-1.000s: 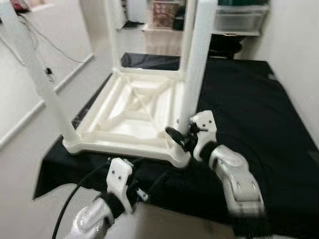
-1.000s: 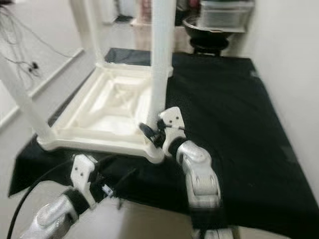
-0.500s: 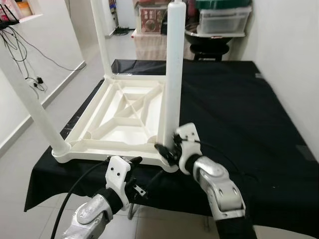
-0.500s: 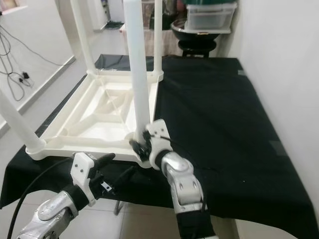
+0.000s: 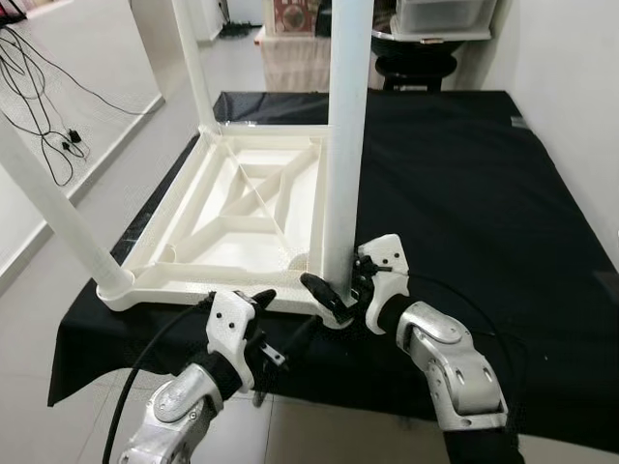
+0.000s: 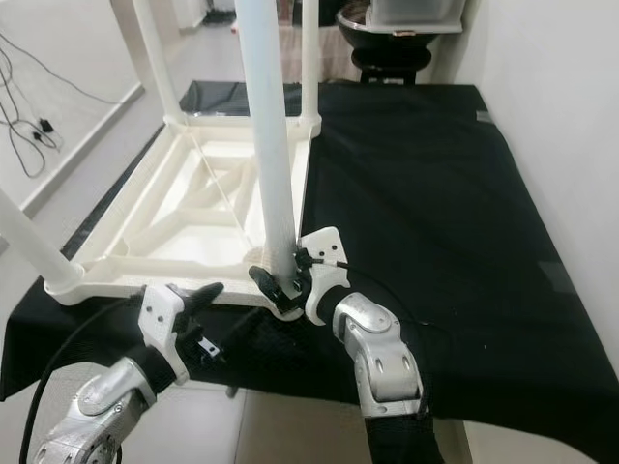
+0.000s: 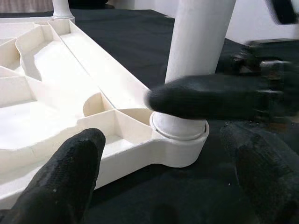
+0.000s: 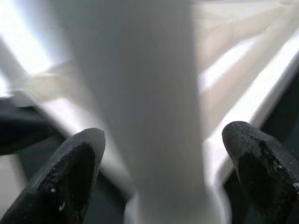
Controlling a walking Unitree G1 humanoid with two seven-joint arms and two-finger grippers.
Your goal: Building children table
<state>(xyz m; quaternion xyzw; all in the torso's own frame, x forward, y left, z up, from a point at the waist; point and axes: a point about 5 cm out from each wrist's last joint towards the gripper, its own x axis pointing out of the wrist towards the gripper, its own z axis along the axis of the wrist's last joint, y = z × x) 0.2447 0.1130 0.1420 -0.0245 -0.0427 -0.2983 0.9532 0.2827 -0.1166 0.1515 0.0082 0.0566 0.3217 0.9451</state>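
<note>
Four round, smooth white plastic legs rising from an upturned children table [image 5: 232, 213], its ribbed, moulded underside facing up with diagonal braces crossing the middle. Resting on a desk [image 5: 464, 184] draped in matte black cloth, toward the robot's left half of it, one edge close to the front rim. Nearest leg [image 5: 345, 145] seated upright in a round corner socket at the front right corner of the frame. Right end effector [image 5: 338, 290] set low at that leg's base, black fingers [image 8: 74, 172] spread apart on either side of the tube, not visibly pressing it. Left end effector [image 5: 253, 307] poised just before the table's front edge near the same corner, fingers [image 7: 65, 172] parted and holding nothing, a black cable [image 5: 145, 367] trailing from its wrist. Behind the desk, a dark round stool [image 5: 416, 66] with a clear plastic storage bin [image 5: 440, 14] on it, beside a patterned box [image 5: 295, 14]. Above the pale tiled floor [image 5: 106, 106] to the left, loose black wires [image 5: 48, 106] along the white wall.
</note>
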